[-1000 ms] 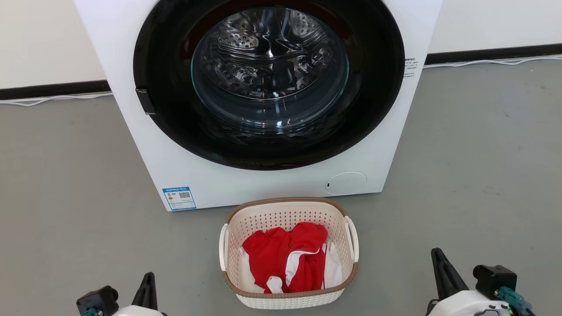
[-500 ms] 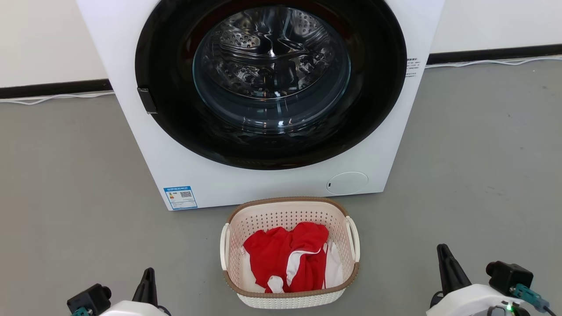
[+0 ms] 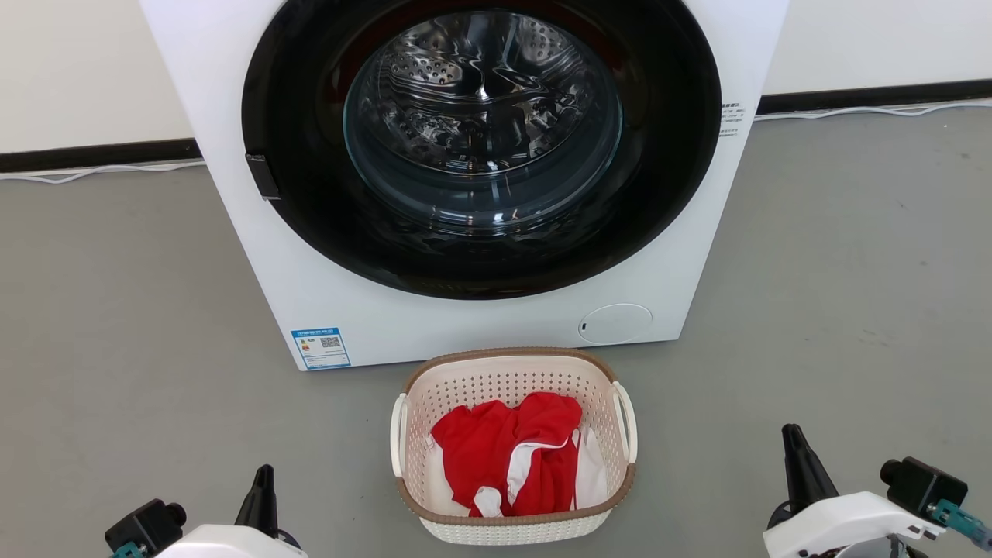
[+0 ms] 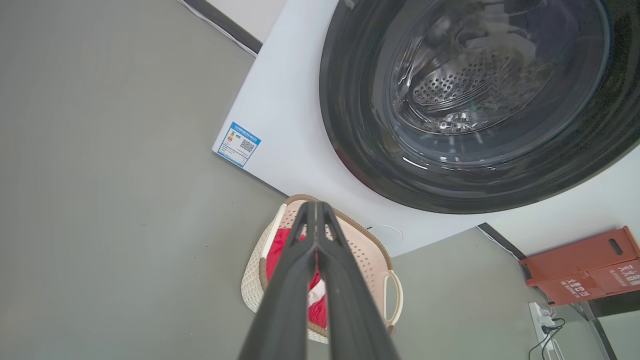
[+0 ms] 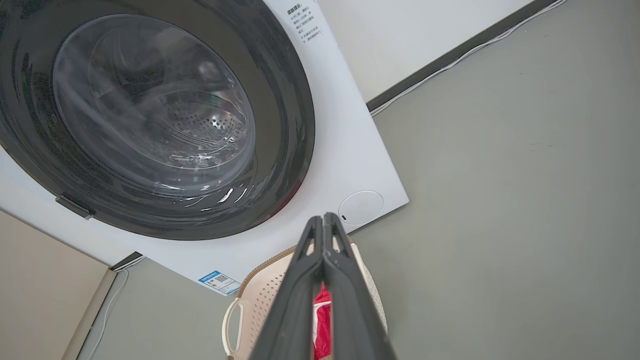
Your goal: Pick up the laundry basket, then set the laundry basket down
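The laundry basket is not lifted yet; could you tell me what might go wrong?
The left end effector and right end effector are shut; unopened, they could shove the laundry basket rather than grip its handles. It sits close to the washer; swinging forward may bump it. An uneven lift might spill the red clothes.

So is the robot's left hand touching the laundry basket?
Apart. In the head view, a stretch of bare grey floor lies between the left hand and the laundry basket.
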